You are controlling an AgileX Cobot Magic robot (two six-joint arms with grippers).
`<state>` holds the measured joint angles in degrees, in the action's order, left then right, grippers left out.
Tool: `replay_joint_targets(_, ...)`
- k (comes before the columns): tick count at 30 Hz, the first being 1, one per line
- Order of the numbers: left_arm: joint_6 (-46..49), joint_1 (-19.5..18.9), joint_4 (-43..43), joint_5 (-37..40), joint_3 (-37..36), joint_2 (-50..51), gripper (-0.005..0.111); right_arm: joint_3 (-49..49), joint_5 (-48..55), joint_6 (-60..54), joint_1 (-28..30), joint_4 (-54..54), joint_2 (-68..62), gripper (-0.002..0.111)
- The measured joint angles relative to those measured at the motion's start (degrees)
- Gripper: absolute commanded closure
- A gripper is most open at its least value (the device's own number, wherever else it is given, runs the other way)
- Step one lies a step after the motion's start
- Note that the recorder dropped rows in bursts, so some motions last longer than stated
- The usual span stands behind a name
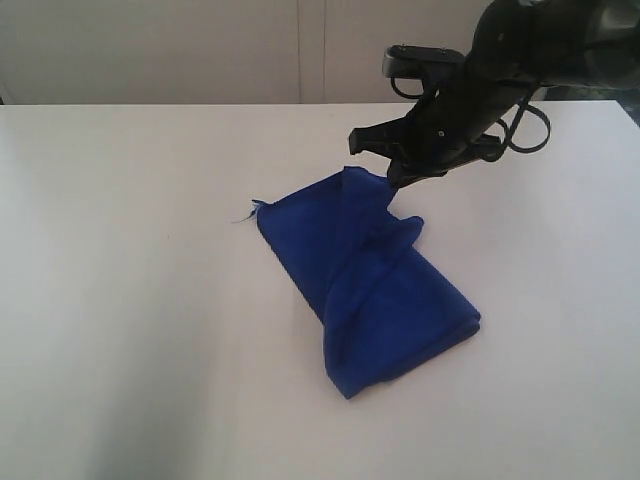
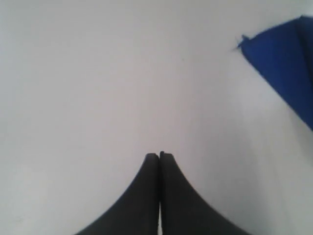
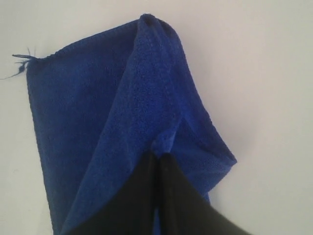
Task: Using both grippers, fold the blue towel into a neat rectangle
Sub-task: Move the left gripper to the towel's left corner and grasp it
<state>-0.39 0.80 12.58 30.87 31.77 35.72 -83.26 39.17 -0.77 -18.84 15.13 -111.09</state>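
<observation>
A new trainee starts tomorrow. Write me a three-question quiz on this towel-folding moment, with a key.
1. True or false: the left tool is pinching the blue towel.
2. Pick one. The right tool is: A) open, hovering above the towel; B) shut on a lifted part of the towel; C) shut on nothing, away from the towel.
3. Fill the gap: a loose thread sticks out from one ____ of the towel.

Key: 1 false, it is shut over bare table and holds nothing; 2 B; 3 corner.
</observation>
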Motion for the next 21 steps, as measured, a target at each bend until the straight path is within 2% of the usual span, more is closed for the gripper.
replay_joint_targets(5,5.56,0.00,1.14,1.44,6.53,18.67,0.107,0.00,0.00,0.12,0.00,0.10,0.00,0.108)
replay_joint_targets(11,17.85,0.83,13.09,-1.45,14.70,39.28,0.107,0.00,-0.11,0.12,0.00,0.10,0.00,0.108)
replay_joint_targets(13,20.50,2.86,15.48,-3.33,18.85,45.43,0.107,0.00,-0.11,0.77,0.00,0.10,0.00,0.108)
replay_joint_targets(18,22.51,13.28,18.67,-7.09,37.69,66.94,0.107,0.00,-0.46,5.33,0.94,-0.13,0.00,0.108)
replay_joint_targets(21,22.51,15.97,20.77,-7.22,46.11,75.31,0.105,0.00,-0.46,5.72,2.63,-0.49,0.00,0.108)
